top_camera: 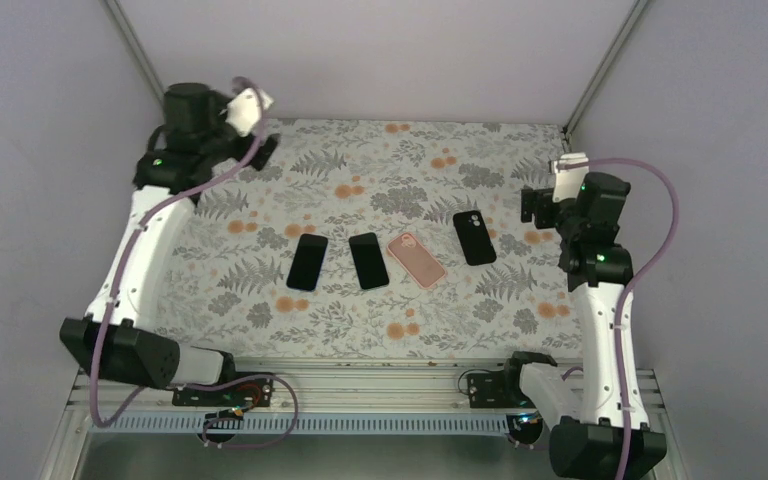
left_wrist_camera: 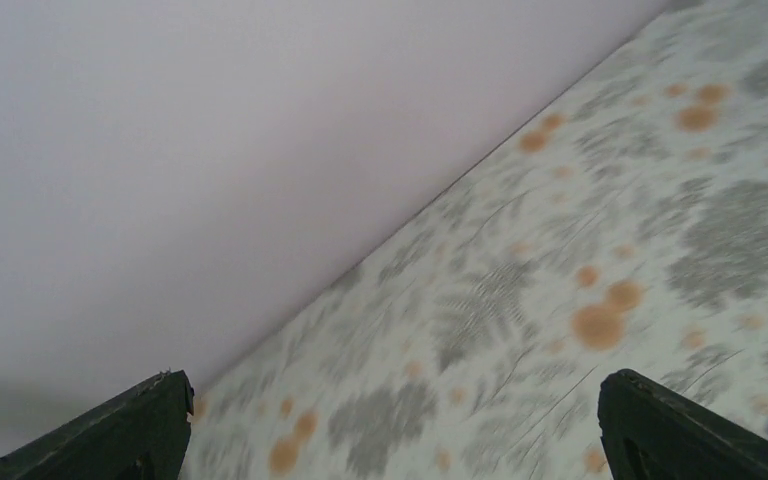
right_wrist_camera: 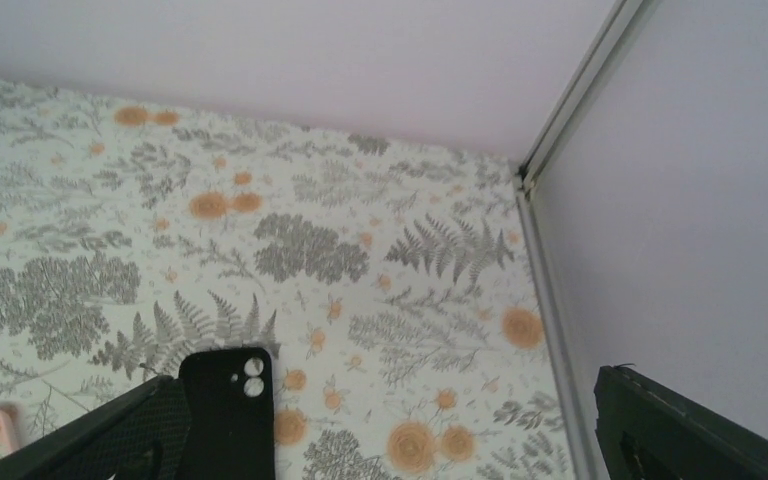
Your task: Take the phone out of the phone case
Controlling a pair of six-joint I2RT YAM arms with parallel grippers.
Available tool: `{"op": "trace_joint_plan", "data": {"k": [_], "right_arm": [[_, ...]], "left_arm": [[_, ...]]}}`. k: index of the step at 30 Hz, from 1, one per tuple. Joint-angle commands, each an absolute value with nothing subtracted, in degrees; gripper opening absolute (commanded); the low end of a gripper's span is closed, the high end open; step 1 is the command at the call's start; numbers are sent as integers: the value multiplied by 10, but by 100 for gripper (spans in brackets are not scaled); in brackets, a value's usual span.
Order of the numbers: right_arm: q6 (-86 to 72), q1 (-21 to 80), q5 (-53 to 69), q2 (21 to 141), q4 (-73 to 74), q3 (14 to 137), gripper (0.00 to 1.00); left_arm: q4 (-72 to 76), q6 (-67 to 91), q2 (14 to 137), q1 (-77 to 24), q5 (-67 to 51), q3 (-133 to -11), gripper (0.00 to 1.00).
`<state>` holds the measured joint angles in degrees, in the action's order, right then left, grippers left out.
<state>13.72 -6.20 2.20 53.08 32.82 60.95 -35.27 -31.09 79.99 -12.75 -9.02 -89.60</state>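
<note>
Top view: four flat items lie in a row across the middle of the counter (top_camera: 400, 165). From the 9 o'clock end to the 3 o'clock end:
- first phone (top_camera: 307, 261)
- second phone (top_camera: 368, 260)
- pink case (top_camera: 417, 259)
- black case (top_camera: 474, 237)

They sit near each other and none are touching. Both phones are dark glossy slabs with no case rim visible around them. The pink case lies tilted, with an oval camera cutout toward its 11 o'clock end. I cannot tell if anything is inside it. The black case lies back up. The right wrist view shows two pale round spots in its corner, either lenses or bare holes, too small to tell.

Left tool (left_wrist_camera: 395, 400): fingers wide apart with nothing between them. It is raised over the counter's 10 o'clock corner by the wall and well apart from the row.

Right tool (right_wrist_camera: 390, 400): also spread wide and empty, at the counter's 3 o'clock side. The black case sits at 9 o'clock of its gap in the wrist view. The top view shows the tool near that case but not touching it.

Progress (judgement):
- No extraction is in hand at this moment, since neither tool touches a case or a phone.
- The two bare phones may count as already out.
- The black case is the likeliest one left with a phone in it, and the nearer tool is the right one.
- If so, the whole grip-and-peel step remains to be done.
- If both cases are empty shells, nothing is left.
- The pictures do not settle which.
</note>
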Motion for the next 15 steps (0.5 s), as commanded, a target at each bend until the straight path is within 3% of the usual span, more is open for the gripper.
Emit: {"op": "trace_joint_plan", "data": {"k": [1,6,12,15], "right_arm": [[104,-69,23,528,248,542,100],[98,-68,3,517,202,471,100],[106,-69,-2,497,193,440,100],[105,-68,-1,498,193,442,100]], "left_arm": [[-357,-252,755,-29,-161,-800,100],[-328,-240,690,54,-177,-657,100],[-307,-248,644,171,-289,-526,100],[-306,-259,646,189,-308,-503,100]]}}
